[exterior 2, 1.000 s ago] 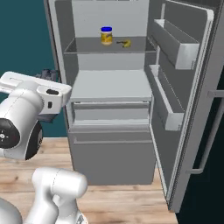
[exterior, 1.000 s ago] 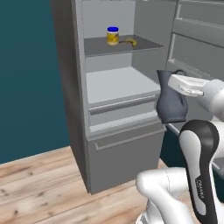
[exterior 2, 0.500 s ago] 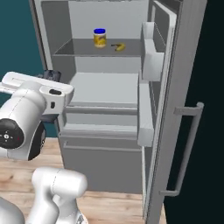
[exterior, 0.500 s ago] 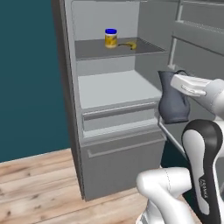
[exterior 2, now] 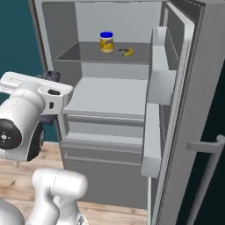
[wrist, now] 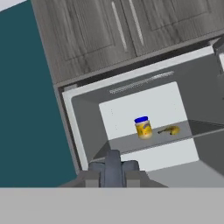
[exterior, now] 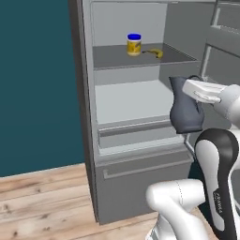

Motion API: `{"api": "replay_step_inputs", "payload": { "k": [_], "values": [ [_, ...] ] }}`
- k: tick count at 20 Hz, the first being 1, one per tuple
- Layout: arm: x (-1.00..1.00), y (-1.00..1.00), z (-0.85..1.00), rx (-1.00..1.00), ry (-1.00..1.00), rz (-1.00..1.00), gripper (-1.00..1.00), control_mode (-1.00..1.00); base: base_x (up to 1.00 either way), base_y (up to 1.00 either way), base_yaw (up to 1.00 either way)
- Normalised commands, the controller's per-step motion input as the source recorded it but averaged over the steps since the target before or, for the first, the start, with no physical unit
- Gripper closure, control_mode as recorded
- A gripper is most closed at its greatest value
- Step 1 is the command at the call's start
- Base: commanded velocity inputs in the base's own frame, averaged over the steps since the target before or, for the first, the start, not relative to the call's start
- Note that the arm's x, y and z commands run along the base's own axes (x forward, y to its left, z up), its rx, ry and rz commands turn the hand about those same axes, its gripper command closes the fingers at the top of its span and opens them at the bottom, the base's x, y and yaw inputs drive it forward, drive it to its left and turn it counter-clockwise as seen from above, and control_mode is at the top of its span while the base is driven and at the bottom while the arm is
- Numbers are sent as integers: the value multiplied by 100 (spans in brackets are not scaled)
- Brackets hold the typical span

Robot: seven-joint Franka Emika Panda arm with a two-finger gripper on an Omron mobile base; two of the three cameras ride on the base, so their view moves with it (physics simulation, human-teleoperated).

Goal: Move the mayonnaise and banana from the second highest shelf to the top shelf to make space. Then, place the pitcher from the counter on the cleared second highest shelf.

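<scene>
The mayonnaise stands on the top shelf of the open fridge, with the banana lying just to its right. Below them lies the pale second highest shelf, bare. My gripper is shut on the pitcher, which hangs in front of the fridge, at the right end of the second highest shelf and slightly above it. The fingers are in view on either side of the pitcher's handle.
The fridge door stands open on the right, its bins jutting toward the shelves. A closed drawer sits under the shelves. Dark wood cabinets hang above the fridge, a teal wall is to the left.
The whole picture has shifted, so the base has driven; the fridge now sits further right and larger in the left base view. The pitcher stays in my gripper.
</scene>
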Motion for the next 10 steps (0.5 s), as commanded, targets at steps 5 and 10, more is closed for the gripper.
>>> {"api": "replay_step_inputs", "payload": {
  "k": [5, 10],
  "values": [
    [0, 0, 0, 0, 0, 0, 100, 100, 80, -6, 0],
    [0, 0, 0, 0, 0, 0, 100, 100, 50, 0, 0]
  ]
}}
